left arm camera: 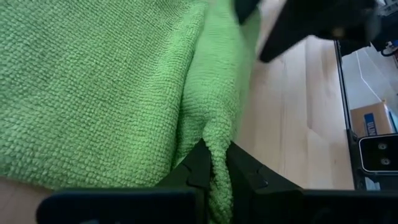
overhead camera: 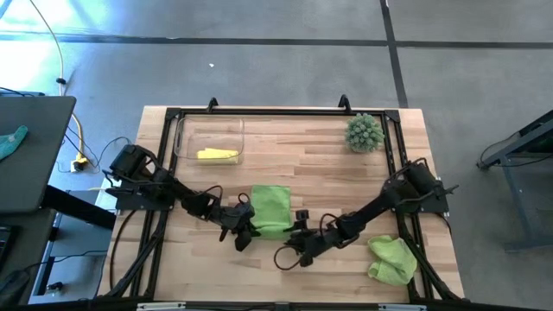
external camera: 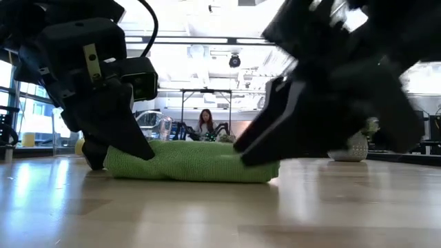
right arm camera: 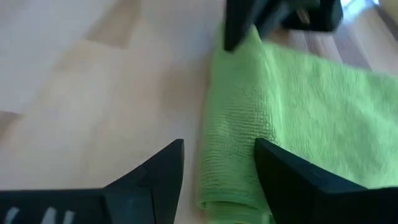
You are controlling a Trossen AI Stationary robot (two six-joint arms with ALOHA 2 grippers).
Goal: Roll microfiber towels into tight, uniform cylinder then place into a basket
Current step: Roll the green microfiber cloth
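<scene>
A light green microfiber towel [overhead camera: 270, 210] lies mid-table, its near part rolled into a low roll [external camera: 193, 162] and its far part flat on the wood. My left gripper [left arm camera: 217, 171] is shut on cloth at the roll's left end. At the roll's right end [right arm camera: 231, 180], my right gripper [right arm camera: 219, 158] stands open, one finger on either side. A second green towel [overhead camera: 390, 259] lies crumpled near the right front. A pale yellow towel [overhead camera: 216, 155] lies in the clear basket [overhead camera: 186, 138] at the far left. My left gripper pinches a raised ridge of the green cloth [left arm camera: 214, 140] between its two fingers, at the roll's left end. The fingers [left arm camera: 198, 163] slant down from the table's left. The towel stays lying on the table. My right gripper: whether its fingers [right arm camera: 283, 171] touch the roll, I cannot tell.
A spiky round green plant [overhead camera: 364, 132] stands at the far right. A black frame [overhead camera: 276, 112] runs along the table's far edge and sides. Bare wood lies between the towel and the basket. A person sits in the room far behind the table.
</scene>
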